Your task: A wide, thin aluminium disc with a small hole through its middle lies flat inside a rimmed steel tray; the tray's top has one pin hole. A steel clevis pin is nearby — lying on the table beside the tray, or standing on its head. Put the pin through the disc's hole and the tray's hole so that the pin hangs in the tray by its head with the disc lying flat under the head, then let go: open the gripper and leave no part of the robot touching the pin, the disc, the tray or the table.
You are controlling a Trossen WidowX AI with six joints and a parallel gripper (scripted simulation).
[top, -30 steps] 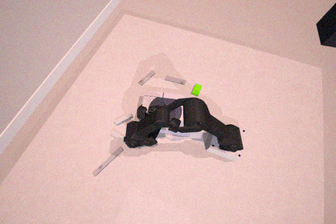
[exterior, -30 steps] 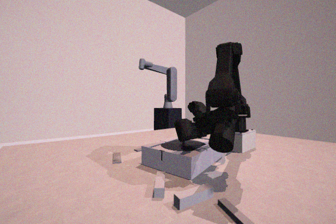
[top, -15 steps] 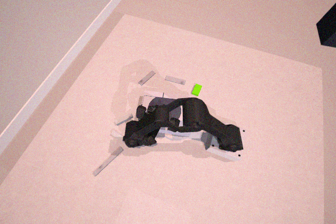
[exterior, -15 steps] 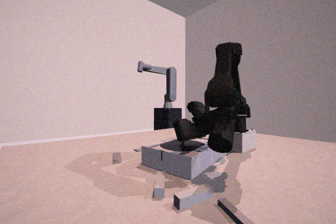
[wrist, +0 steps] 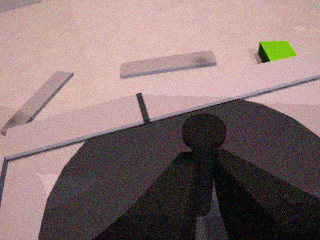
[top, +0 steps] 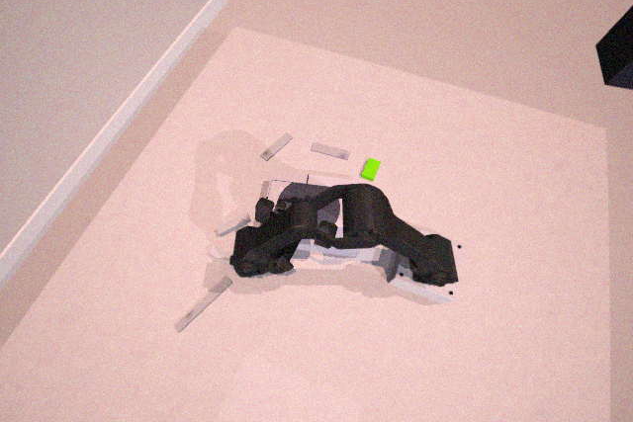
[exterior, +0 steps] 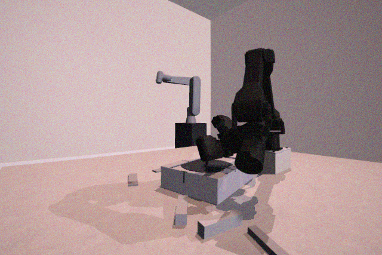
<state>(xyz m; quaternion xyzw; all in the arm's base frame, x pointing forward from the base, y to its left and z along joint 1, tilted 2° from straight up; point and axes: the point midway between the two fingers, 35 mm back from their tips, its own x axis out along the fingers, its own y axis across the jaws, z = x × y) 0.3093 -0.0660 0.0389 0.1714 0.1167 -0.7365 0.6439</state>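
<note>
gripper (top: 270, 209) (exterior: 206, 160) (wrist: 202, 162) is clenching the clevis pin (wrist: 204, 131) btwn its fingers; the pin's round head is showing above the tips, shank running down btwn them, over the disc (top: 329, 205) (exterior: 193, 165) (wrist: 75, 195). can't tell if the pin's tip is entering a hole. disc is sitting in the steel tray (top: 347, 252) (exterior: 188, 184) (wrist: 75, 125), looking approx flat, its middle hidden by fingers. tray is standing nearer the table's left edge than its right edge, top view. black arm (top: 365, 208) (exterior: 252, 101) is arching over it from a pale base (exterior: 283, 160) on the side twd the table's right edge. green block (top: 370, 169) (wrist: 278, 51) is lying beyond the tray, twd the table's far edge; a flat bar (top: 329, 150) (wrist: 167, 65) is lying nr it, another bar (top: 276, 146) (wrist: 40, 100) twd the far left corner. long bar (top: 203, 304) is lying twd the left edge. grey arm (exterior: 194, 96) is standing in the bkgd on a black pedestal (exterior: 188, 135).
</note>
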